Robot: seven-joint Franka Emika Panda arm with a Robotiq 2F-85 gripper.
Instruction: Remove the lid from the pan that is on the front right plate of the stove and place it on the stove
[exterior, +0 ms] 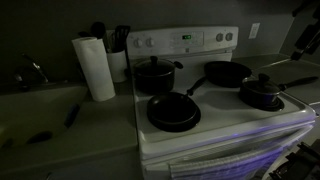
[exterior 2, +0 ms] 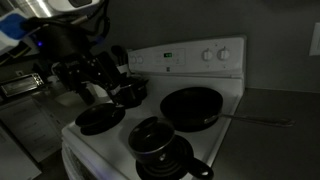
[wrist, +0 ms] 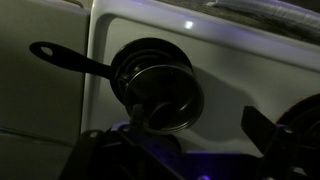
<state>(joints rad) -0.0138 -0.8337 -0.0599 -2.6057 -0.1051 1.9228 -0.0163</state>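
Jaws released, empty; the lid (wrist: pixel 160 88) sits well below them on the pan (wrist: pixel 100 68), at the front right corner of the tabletop (exterior: pixel 218 105).

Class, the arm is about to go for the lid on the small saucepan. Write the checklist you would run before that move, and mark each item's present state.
1. Is the lid seated on the pan? Ok.
2. Are the jaws of the gripper open and empty? Ok.
3. Is the gripper centred over the lid's knob? Cannot tell; the wrist view is too dark.
4. Are the jaws around the knob? Not ok; the gripper is apart from the lid.
5. Does bare stove top show beside the pan for the set-down? Ok.
6. Does the pan's handle point away from the gripper? Ok.
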